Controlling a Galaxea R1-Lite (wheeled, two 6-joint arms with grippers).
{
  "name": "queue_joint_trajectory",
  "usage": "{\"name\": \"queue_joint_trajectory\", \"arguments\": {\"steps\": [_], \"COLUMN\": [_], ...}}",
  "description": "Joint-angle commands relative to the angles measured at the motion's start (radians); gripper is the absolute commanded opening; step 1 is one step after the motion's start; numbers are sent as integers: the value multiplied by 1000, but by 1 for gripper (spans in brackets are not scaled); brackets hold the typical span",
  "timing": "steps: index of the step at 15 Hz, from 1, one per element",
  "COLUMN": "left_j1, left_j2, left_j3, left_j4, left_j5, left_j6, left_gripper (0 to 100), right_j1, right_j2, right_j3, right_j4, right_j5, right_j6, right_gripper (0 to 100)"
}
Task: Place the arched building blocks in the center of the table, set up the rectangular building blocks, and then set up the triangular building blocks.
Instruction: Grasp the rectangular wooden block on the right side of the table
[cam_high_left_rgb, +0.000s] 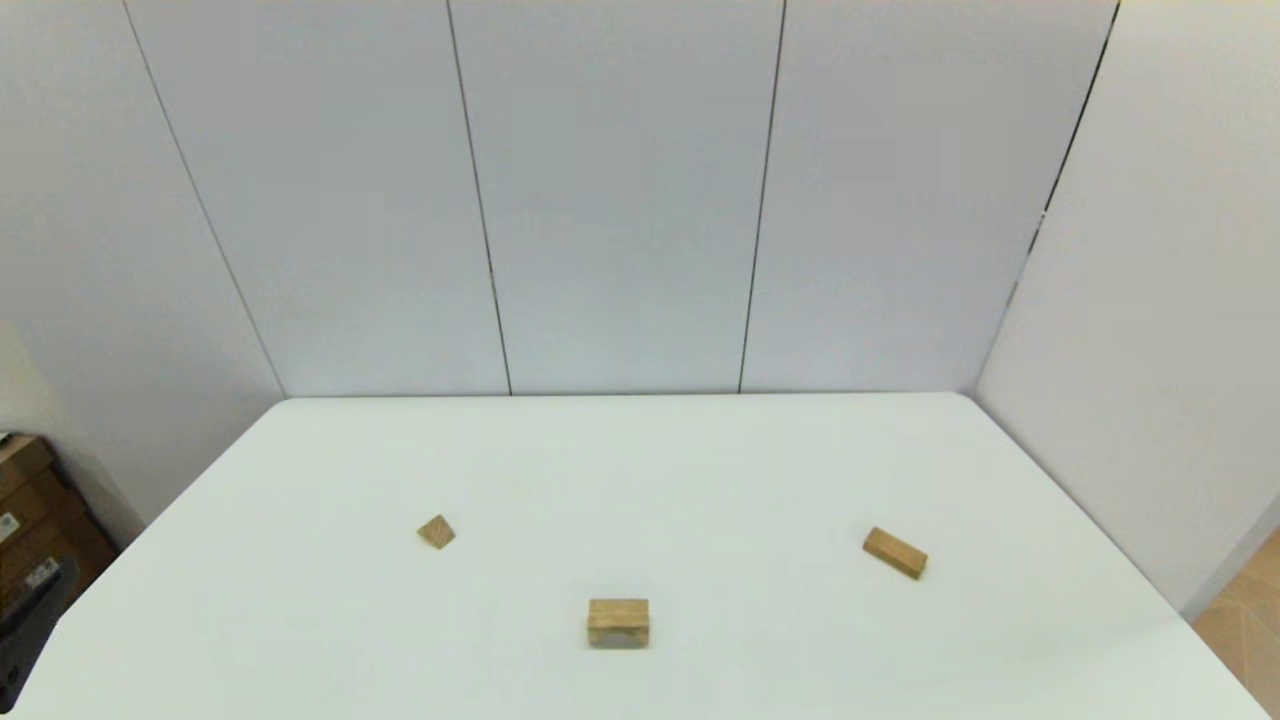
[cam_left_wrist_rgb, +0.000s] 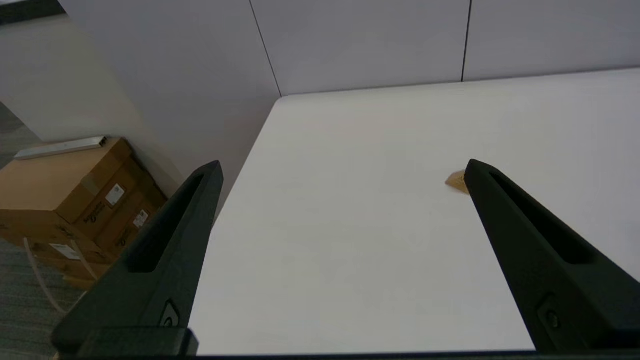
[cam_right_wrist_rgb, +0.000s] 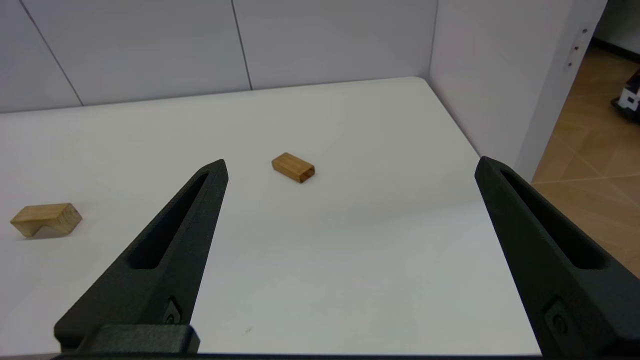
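Observation:
Three wooden blocks lie apart on the white table. The arched block stands near the front middle, cut-out downward; the right wrist view also shows the arched block. The rectangular block lies flat to the right, and the right wrist view has the rectangular block ahead of my open right gripper. The triangular block rests to the left; the triangular block peeks out beside a finger of my open left gripper. Both arms sit back at the near table edge, with only the left gripper partly in the head view, holding nothing.
Cardboard boxes stand on the floor past the table's left edge. Grey wall panels close off the back and right sides. A wood-pattern floor shows beyond the table's right edge.

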Motion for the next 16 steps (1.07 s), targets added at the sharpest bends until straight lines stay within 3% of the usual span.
{"name": "queue_joint_trajectory", "arguments": {"steps": [1,3,10,16], "left_j1": [-24,-29,-3,0], "left_j2": [-120,-183,-364,-453], "left_j3": [6,22,115,269], "left_j4": [76,126,117,-79], "left_j5": [-1,4,9,3], "left_j6": [1,-6,-64,-69], "left_gripper": [100,100,100,100], "right_j1": [0,0,0,0], "right_j2": [0,0,0,0], "right_j3": [0,0,0,0], "right_j4": [0,0,0,0], "right_j5": [0,0,0,0], "right_j6": [1,1,1,1], "right_gripper": [100,100,100,100]}}
